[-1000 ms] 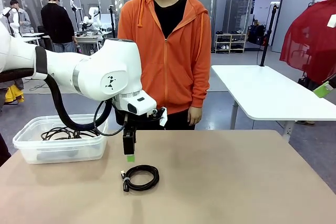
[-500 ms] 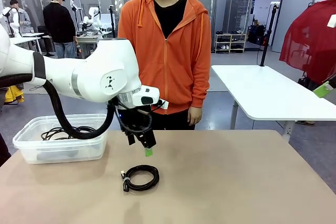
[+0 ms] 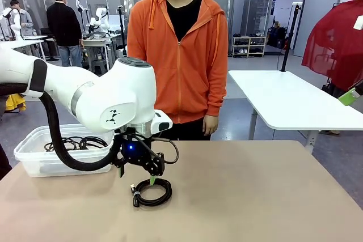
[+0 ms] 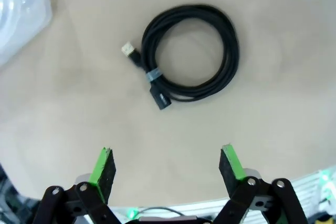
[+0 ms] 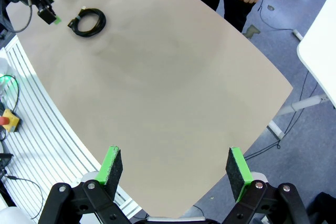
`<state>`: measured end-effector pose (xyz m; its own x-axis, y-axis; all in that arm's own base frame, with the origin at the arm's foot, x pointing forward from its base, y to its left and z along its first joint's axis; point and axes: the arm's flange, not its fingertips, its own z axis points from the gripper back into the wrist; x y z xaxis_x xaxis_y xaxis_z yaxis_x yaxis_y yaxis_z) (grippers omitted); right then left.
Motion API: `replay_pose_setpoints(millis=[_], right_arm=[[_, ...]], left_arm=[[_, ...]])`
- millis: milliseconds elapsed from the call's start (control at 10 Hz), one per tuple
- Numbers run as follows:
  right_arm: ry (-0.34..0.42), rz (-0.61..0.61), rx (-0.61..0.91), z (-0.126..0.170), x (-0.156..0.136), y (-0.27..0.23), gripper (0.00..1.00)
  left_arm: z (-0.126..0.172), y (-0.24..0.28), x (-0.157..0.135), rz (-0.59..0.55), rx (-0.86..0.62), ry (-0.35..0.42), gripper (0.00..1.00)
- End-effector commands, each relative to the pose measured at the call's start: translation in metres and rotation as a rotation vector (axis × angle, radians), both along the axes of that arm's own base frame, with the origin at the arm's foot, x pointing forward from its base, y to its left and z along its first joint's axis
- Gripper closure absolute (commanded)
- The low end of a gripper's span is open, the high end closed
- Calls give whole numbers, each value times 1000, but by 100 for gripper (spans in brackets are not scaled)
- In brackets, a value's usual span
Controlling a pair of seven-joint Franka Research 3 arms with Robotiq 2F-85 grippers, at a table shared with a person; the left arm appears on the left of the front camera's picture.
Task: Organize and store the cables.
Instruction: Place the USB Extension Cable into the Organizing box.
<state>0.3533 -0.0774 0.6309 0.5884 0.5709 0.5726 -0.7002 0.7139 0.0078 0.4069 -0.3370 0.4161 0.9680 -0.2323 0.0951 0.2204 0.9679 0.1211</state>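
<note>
Clear plastic bin (image 3: 34, 160) at table's left holds loose black cables (image 3: 74, 143). One coiled cable (image 3: 151, 191) lies on table (image 3: 255, 196), under left gripper (image 3: 152, 178), jaws spread, empty. Right gripper (image 5: 174, 169) spread, empty.

White rounded robot arm (image 3: 108, 97) with a thick black hose, small black triangle marks and blue light above its black, green-padded left gripper (image 3: 148, 178).

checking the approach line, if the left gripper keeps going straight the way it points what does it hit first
Probably the bare table, just short of the coiled cable. The left gripper is open and aimed down; the coil lies slightly ahead of its fingers, though depth is hard to judge.
</note>
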Motion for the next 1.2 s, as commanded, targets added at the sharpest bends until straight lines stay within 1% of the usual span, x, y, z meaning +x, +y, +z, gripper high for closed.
replay_pose_setpoints(millis=[0, 100, 200, 300, 400, 500, 1000, 1100], right_arm=[[4, 3, -8, 0, -2, 0, 0], [4, 3, -8, 0, -2, 0, 0], [4, 3, -8, 0, -2, 0, 0], [4, 3, -8, 0, -2, 0, 0], [4, 3, -8, 0, -2, 0, 0], [4, 3, -8, 0, -2, 0, 0], [4, 3, -8, 0, -2, 0, 0], [4, 3, -8, 0, -2, 0, 0]], left_arm=[[0, -2, -5, 108, -38, 27, 0], [-6, -3, -4, 193, -73, -19, 0], [-14, -4, -5, 248, -98, -62, 0], [-20, -1, -2, 274, -100, -74, 0], [-24, 2, 1, 262, -89, -84, 0], [-6, -2, 0, 233, -79, -26, 0], [-6, -2, 0, 233, -79, -26, 0], [-12, -2, 0, 249, -90, -40, 0]])
